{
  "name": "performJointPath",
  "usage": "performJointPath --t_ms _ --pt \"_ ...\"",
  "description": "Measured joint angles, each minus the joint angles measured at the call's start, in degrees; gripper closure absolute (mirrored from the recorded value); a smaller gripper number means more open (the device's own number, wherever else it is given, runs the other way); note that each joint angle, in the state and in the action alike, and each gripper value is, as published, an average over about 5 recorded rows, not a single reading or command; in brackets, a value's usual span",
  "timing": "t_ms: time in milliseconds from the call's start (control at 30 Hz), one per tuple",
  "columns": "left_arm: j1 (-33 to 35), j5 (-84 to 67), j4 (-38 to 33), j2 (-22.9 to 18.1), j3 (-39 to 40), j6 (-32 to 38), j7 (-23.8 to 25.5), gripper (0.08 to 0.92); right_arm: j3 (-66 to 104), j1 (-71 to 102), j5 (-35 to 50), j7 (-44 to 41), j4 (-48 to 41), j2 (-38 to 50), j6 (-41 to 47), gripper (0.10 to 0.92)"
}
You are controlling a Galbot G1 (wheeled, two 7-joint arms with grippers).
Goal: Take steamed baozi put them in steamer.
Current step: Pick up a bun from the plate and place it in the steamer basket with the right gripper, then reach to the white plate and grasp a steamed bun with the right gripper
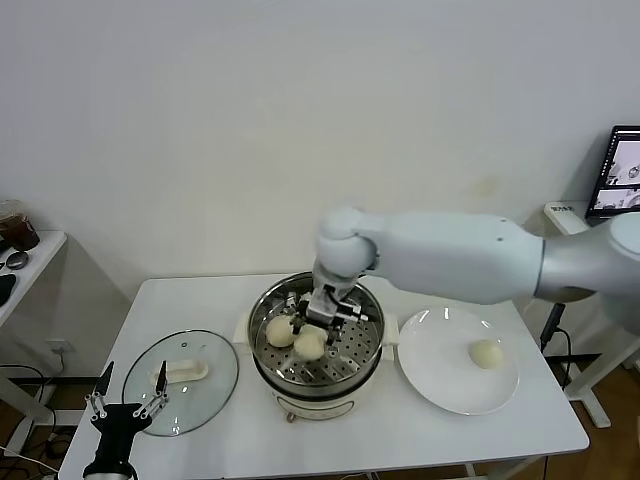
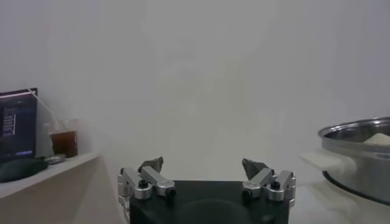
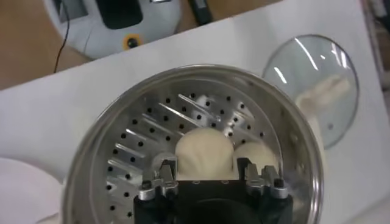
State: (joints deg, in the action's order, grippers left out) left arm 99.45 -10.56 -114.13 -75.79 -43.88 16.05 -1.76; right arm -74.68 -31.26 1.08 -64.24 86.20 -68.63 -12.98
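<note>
A: Left gripper (image 1: pixel 128 400)?
B: Parked off the table's (image 1: pixel 420 445) front-left corner, fingers spread, by the glass lid (image 1: pixel 181 382).
A: The steamer (image 1: pixel 317 340)?
B: Mid-table; right gripper (image 1: pixel 322 312) inside, pinching a baozi (image 3: pixel 205 152) between its fingers, apparently placing it. Next: let go, lift, fetch the last baozi (image 1: pixel 486 353) from the plate (image 1: pixel 440 385) at right.

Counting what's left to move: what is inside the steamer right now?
Inside the steamer, two baozi show on the perforated tray. The right claw hangs over them, so anything beneath it is hidden.
</note>
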Motion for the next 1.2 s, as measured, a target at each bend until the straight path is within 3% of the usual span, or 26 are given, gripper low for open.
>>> performJointPath --t_ms 267,600,767,933,1200 --pt "0.09 0.00 0.30 -0.06 -0.35 0.15 -0.02 0.177 -1.11 1.68 -3.20 0.24 -1.14 -1.21 -3.56 0.432" --pt "0.00 0.06 0.46 -0.22 -0.29 0.16 -0.03 0.177 -0.67 2.15 -5.54 0.66 -1.41 -1.06 -6.49 0.218" --pt "-0.02 0.06 0.47 -0.12 -0.34 0.16 -0.03 0.177 0.97 0.65 -5.51 0.17 -1.15 0.27 -6.37 0.203" --pt "0.10 0.00 0.41 0.22 -0.45 0.16 -0.02 0.177 2.80 -1.81 -3.74 -0.91 0.42 3.90 -1.65 0.203" --pt "0.00 0.30 0.21 0.58 0.03 0.03 0.03 0.177 5.69 -3.60 -0.11 -2.99 3.97 14.62 14.56 0.203"
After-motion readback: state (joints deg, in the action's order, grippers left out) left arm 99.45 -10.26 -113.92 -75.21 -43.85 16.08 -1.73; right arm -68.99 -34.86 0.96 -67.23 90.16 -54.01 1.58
